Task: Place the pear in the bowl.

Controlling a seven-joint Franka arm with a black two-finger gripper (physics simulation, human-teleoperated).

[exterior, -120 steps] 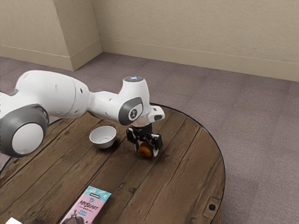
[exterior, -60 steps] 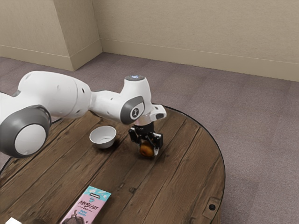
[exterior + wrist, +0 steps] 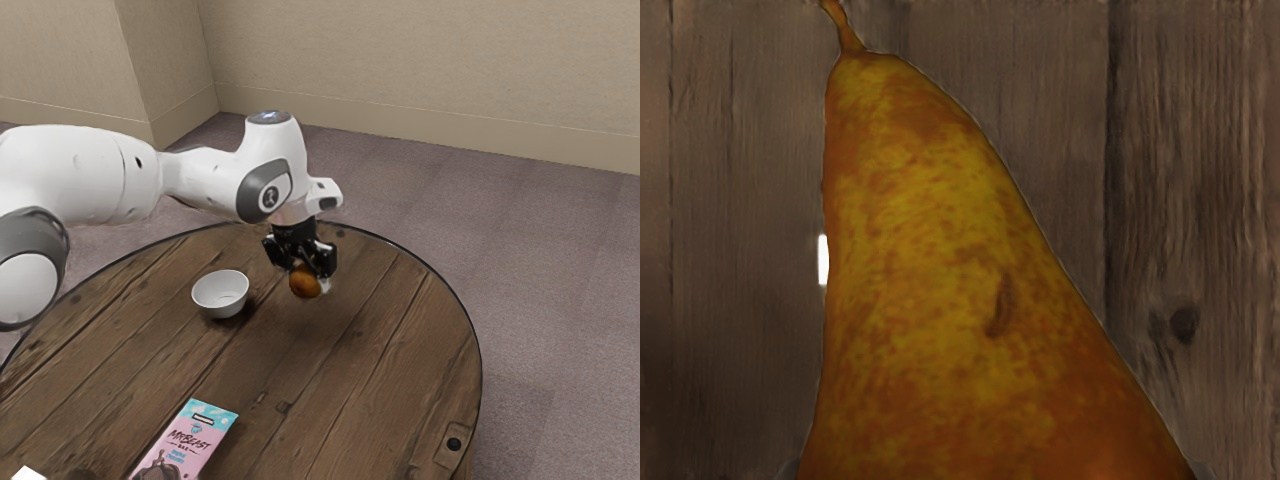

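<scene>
Black tool point(image 3: 311, 281) clamped on the pear point(image 3: 304, 283), holding it up above the wooden worktop point(image 3: 350, 350). White bowl point(image 3: 220, 294) upright near the tool, apart from it, toward the exterior view's left. Pear's stem point(image 3: 845, 27) points away from its broad end.

The exterior view looks down from well back beside the arm point(image 3: 75, 175), across the round wooden counter point(image 3: 345, 365) toward twelve o'clock's wall point(image 3: 400, 65). The wrist view peers down close over the pear point(image 3: 930, 270); both share pear and counter.

The rounded white arm point(image 3: 90, 175) has dark grey joint surrounds point(image 3: 48, 228) and a black end effector point(image 3: 310, 281).
</scene>
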